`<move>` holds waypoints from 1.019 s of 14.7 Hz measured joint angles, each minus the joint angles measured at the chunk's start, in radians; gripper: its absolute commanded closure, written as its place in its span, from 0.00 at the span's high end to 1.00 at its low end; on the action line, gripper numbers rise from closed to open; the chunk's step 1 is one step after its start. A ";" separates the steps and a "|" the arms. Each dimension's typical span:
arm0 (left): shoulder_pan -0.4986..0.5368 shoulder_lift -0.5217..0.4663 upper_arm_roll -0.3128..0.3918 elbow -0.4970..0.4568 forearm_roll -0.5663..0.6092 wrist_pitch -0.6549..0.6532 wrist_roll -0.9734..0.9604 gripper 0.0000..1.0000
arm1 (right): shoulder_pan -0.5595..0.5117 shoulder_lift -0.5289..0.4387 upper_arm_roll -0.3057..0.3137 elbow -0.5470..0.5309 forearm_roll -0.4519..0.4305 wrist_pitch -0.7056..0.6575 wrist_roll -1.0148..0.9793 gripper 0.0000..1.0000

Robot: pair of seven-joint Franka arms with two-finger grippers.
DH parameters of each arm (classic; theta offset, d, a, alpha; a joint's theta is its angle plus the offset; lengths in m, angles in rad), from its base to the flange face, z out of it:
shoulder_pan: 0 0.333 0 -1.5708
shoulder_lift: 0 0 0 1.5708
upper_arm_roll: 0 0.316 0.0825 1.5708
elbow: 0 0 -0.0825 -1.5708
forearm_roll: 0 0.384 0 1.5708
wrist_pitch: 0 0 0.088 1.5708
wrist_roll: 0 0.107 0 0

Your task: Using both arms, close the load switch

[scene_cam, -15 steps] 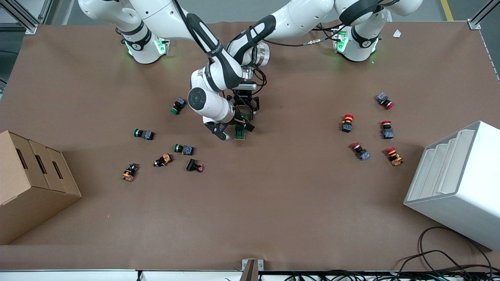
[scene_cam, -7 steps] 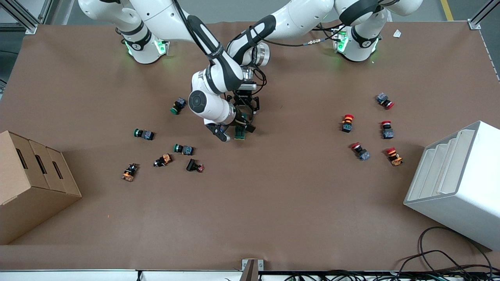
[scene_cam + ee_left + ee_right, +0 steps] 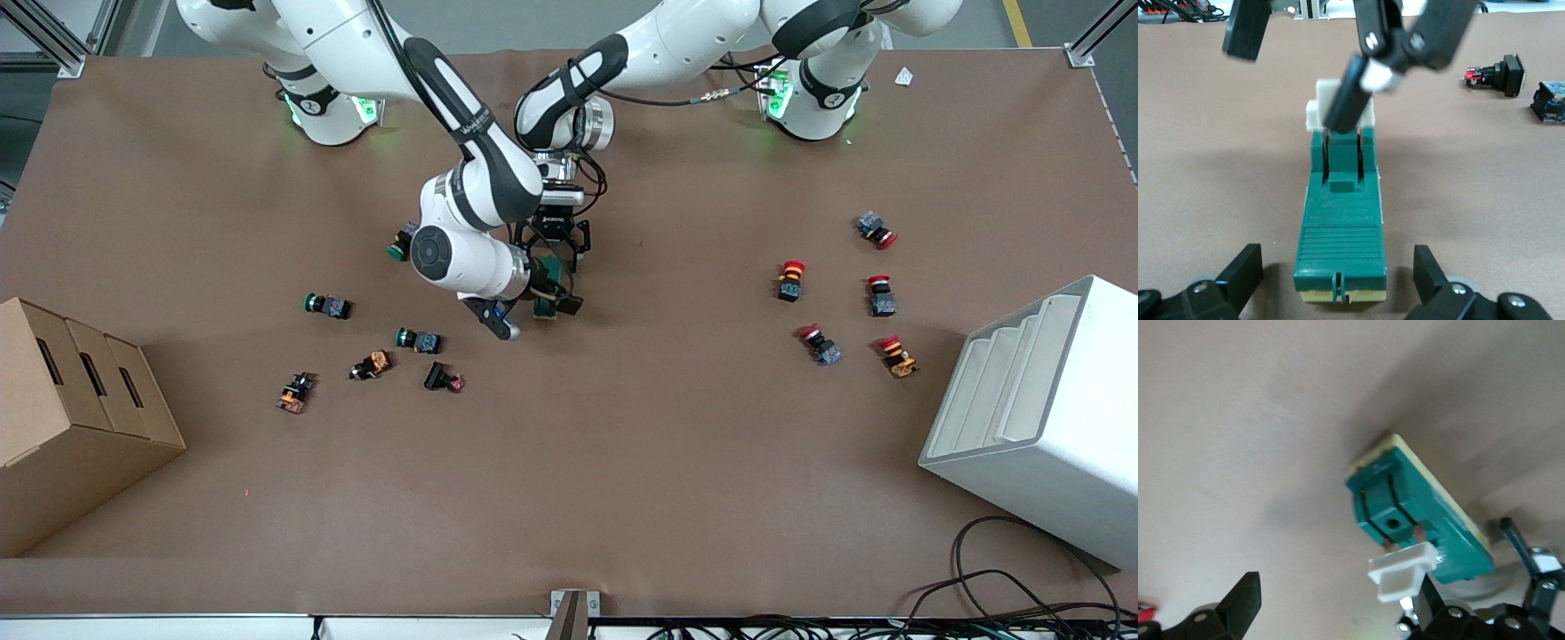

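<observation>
On the brown surface (image 3: 622,462), a white stepped bin (image 3: 1040,418) fills the corner at the left arm's end by the front-camera edge. A cardboard box (image 3: 71,418) sits at the matching corner of the right arm's end. Both are well apart from the work.

The two arms meet about midway between the ends, closer to the edge where the bases stand. The left tool (image 3: 1338,273) is low over the load switch (image 3: 546,304), its fingers spread along either flank of the green body and, as far as we can see, not gripping. The right tool (image 3: 1331,607) is spread too, one finger (image 3: 1350,97) laid against the white lever (image 3: 1321,107) at the switch's end toward the front-camera edge.

We judge the lever push to be the step in hand. Done well, the left tool should bear on the body first so the block cannot skid. The right finger should then drive the lever squarely along its swing and not slip off its corner.

Green-capped buttons (image 3: 418,340) lie scattered toward the right arm's end, and one (image 3: 404,242) lies just beside the right arm's wrist. Red-capped buttons (image 3: 789,280) cluster toward the left arm's end. None touches the switch.
</observation>
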 measured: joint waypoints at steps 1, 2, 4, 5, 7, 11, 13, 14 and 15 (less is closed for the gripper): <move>0.000 0.000 0.000 0.000 0.000 0.000 0.000 1.00 | -0.005 0.003 0.000 0.009 0.000 0.001 0.000 1.00; 0.000 0.000 0.000 0.000 0.000 0.000 0.000 1.00 | -0.008 0.006 0.000 0.015 0.000 0.001 0.000 1.00; 0.000 0.000 0.000 0.000 0.000 0.000 0.000 1.00 | -0.011 0.008 0.000 0.021 0.000 0.002 0.000 1.00; -0.001 0.000 0.001 0.000 0.000 0.000 0.000 1.00 | -0.013 0.008 0.000 0.025 0.000 0.002 0.000 1.00; -0.002 0.000 0.003 0.000 0.000 0.000 0.000 1.00 | -0.017 0.010 0.000 0.034 0.000 0.002 0.000 1.00; -0.003 0.000 0.003 0.000 0.000 0.000 -0.001 1.00 | -0.020 0.035 0.000 0.060 0.000 0.002 0.000 1.00; -0.003 0.000 0.003 0.000 0.000 0.000 -0.001 1.00 | -0.021 0.052 -0.002 0.074 -0.001 0.002 -0.002 1.00; -0.003 0.000 0.003 0.000 0.000 0.000 -0.001 1.00 | -0.021 0.059 -0.004 0.080 -0.003 0.002 -0.003 1.00; -0.003 0.000 0.003 0.000 0.000 0.000 -0.001 1.00 | -0.023 0.065 -0.005 0.086 -0.006 0.002 -0.003 1.00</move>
